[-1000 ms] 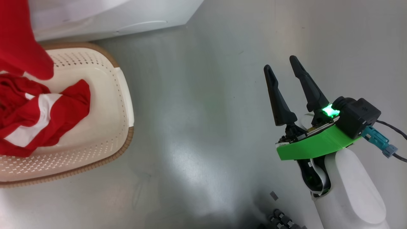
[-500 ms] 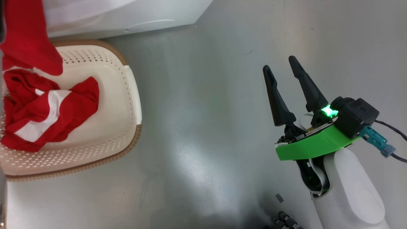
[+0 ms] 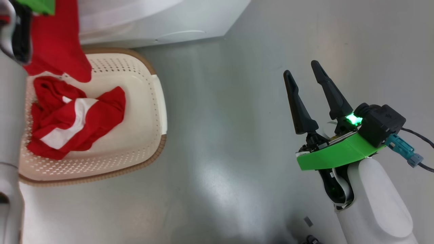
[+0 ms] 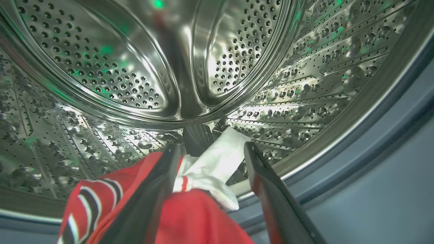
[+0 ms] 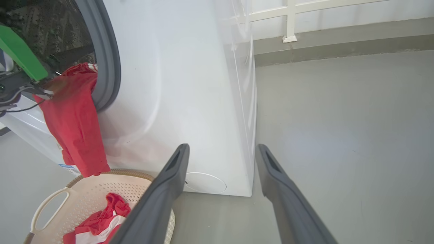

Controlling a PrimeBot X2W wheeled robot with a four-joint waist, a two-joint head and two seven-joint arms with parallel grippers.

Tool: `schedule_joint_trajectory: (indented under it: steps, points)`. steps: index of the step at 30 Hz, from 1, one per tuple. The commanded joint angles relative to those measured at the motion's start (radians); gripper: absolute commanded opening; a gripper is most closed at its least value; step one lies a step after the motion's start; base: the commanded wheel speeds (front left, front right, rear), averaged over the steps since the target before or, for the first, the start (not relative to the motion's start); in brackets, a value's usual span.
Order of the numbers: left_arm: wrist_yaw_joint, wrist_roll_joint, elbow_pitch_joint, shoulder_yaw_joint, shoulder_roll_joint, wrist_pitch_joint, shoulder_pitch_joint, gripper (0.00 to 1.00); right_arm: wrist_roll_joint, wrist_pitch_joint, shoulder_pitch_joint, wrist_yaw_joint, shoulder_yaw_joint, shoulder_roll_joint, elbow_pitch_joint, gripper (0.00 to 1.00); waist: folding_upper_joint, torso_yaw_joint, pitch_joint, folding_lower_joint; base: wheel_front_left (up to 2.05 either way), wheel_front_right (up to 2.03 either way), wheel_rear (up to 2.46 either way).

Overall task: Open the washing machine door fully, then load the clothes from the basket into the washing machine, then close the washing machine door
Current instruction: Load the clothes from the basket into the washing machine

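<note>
My left gripper (image 4: 212, 147) is open inside the washing machine's steel drum (image 4: 101, 67). A red and white garment (image 4: 203, 169) lies loose between and under its fingers. That garment (image 5: 74, 118) hangs out over the grey rubber ring (image 5: 108, 67) and down the white front of the washing machine (image 5: 190, 84). More of the red and white clothes (image 3: 74, 122) lie in the cream basket (image 3: 149, 112) on the floor in front of the machine. My right gripper (image 3: 301, 67) is open and holds nothing above bare floor, to the right of the basket. The door is out of view.
The grey floor (image 3: 220, 135) spreads right of the basket. My pale left forearm (image 3: 8, 118) runs along the left edge of the head view. A round flap (image 5: 205, 183) sits low on the machine front. A wall base and white railing (image 5: 288, 20) stand behind.
The head camera has turned, so the whole picture shifted right and my left forearm came into view. The red garment still hangs over the basket. My right gripper has stayed put.
</note>
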Motion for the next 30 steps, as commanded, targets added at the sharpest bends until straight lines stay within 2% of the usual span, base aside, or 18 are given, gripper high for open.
schedule_joint_trajectory:
  steps: [1,9,19,23,24,30]
  points:
    - [-0.002,-0.006,-0.044,0.012,0.04,-0.005,0.024,1.0,-0.003,-0.005,0.024,0.002,0.015,-0.001,-0.017,1.0,-0.0001,0.018,-0.019,0.0,0.0,0.0,0.0]
    - [-0.003,0.012,-0.229,0.036,0.063,-0.005,0.169,1.0,0.001,-0.005,0.029,0.002,0.012,-0.015,-0.01,1.0,-0.0001,0.052,-0.044,0.0,0.0,0.0,0.0]
    - [-0.001,0.03,-0.567,0.147,0.107,-0.005,0.501,1.0,0.008,-0.005,0.043,0.002,0.011,-0.023,-0.007,1.0,-0.0001,0.066,-0.075,0.0,0.0,0.0,0.0]
    - [0.002,0.034,-0.663,0.201,0.108,-0.005,0.615,1.0,0.009,-0.005,0.047,0.002,0.004,-0.025,-0.012,1.0,-0.0001,0.071,-0.076,0.0,0.0,0.0,0.0]
    - [0.002,0.037,-0.723,0.237,0.103,-0.005,0.687,1.0,0.01,-0.005,0.048,0.002,0.0,-0.026,-0.014,1.0,-0.0001,0.074,-0.074,0.0,0.0,0.0,0.0]
    - [0.001,0.041,-0.839,0.309,0.077,-0.005,0.845,1.0,0.013,-0.005,0.046,0.002,-0.006,-0.029,-0.014,1.0,-0.0001,0.081,-0.072,0.0,0.0,0.0,0.0]
